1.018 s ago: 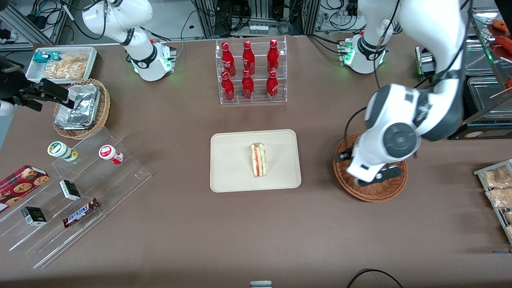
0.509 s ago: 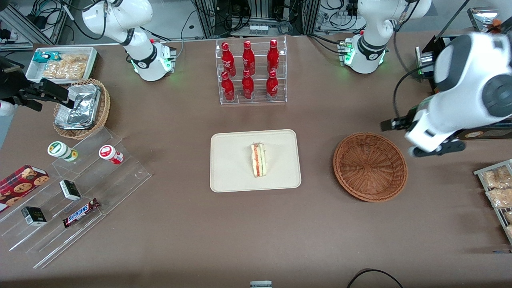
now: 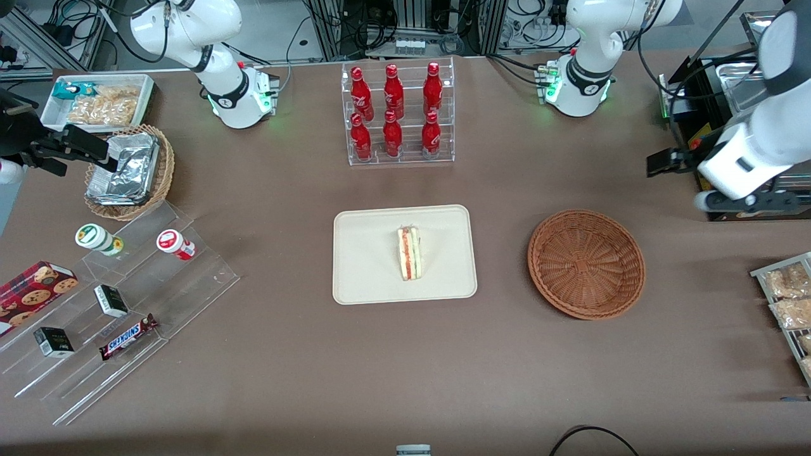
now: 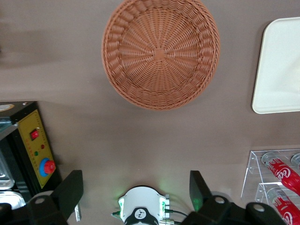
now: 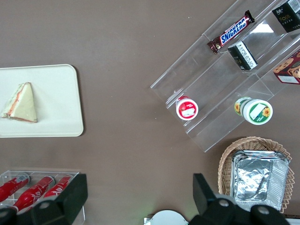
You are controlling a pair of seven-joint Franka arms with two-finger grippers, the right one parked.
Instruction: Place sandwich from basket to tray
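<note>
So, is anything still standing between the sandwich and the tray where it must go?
No, nothing visible does. The sandwich already lies on the tray, and the basket holds nothing. The tool is open and holds nothing; it hangs above the table, farther from the front camera than the basket, toward the working arm's end.

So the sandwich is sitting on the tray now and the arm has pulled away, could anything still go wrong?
Little, probably. The sandwich stands on its edge on the tray, so a jolt to the table might tip it over. The gripper, open and holding nothing, hangs high over the table, farther from the front camera than the basket and close to the black control box with its red button; a careless swing there could knock the box.
</note>
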